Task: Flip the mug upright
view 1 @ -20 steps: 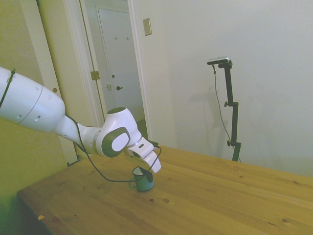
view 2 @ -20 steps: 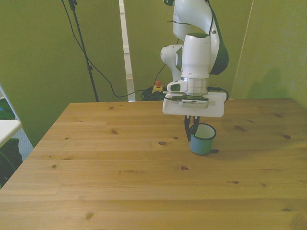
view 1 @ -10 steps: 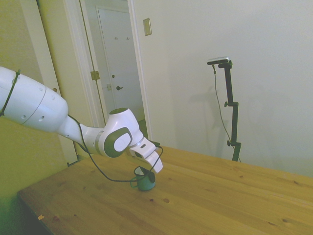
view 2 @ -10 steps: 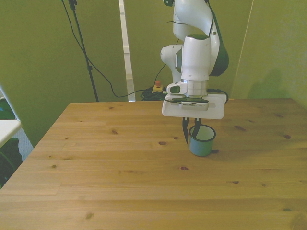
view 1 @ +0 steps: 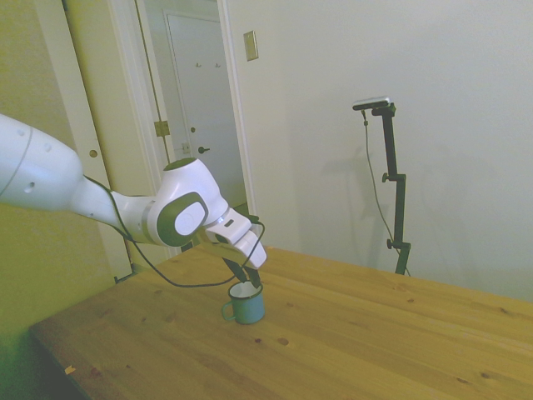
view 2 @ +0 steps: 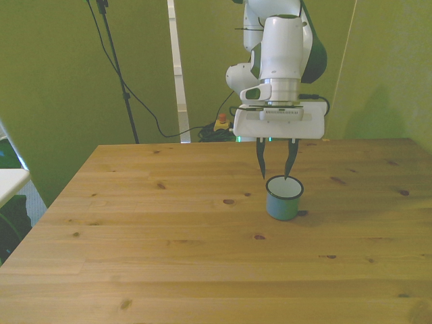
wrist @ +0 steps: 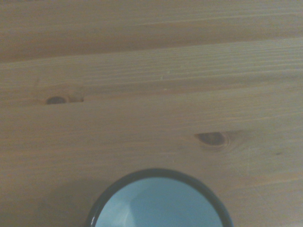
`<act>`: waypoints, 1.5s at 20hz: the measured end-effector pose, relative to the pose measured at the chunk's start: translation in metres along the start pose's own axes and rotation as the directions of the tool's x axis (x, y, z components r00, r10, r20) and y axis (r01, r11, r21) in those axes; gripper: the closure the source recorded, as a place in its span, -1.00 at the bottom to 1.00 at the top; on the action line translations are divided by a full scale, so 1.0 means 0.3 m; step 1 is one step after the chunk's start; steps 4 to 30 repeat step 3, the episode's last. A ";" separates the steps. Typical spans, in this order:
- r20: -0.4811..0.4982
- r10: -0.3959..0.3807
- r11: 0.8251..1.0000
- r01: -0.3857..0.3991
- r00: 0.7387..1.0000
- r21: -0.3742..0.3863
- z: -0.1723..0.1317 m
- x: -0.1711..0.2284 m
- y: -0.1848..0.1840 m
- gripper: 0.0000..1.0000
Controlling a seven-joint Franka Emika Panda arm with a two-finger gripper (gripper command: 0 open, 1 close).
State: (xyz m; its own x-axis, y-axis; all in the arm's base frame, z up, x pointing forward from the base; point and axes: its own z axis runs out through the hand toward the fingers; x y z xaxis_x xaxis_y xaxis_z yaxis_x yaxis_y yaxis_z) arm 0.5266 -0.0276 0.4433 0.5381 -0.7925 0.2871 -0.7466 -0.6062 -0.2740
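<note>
Mug upright at centre-right of counter, rim up, task apparently done; fingers spread, empty, hanging just above rim, presumably clearing away.

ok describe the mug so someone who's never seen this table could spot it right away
Start at the wooden table. In the front view, right of its middle, directly below the white arm's open gripper, the mug stands upright. It is the table's only object: small, teal, dark-rimmed, pale inside, with a thin loop handle visible in the side view.
</note>
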 end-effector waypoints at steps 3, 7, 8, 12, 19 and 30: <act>0.000 -0.018 1.000 0.018 1.000 0.008 -0.053 -0.076 0.043 -1.00; 0.000 -0.018 1.000 0.018 1.000 0.008 -0.053 -0.076 0.043 -1.00; 0.000 -0.018 1.000 0.018 1.000 0.008 -0.053 -0.076 0.043 -1.00; 0.000 -0.018 1.000 0.018 1.000 0.008 -0.053 -0.076 0.043 -1.00; 0.000 -0.018 1.000 0.018 1.000 0.008 -0.053 -0.076 0.043 -1.00; 0.000 -0.018 1.000 0.018 1.000 0.008 -0.053 -0.076 0.043 -1.00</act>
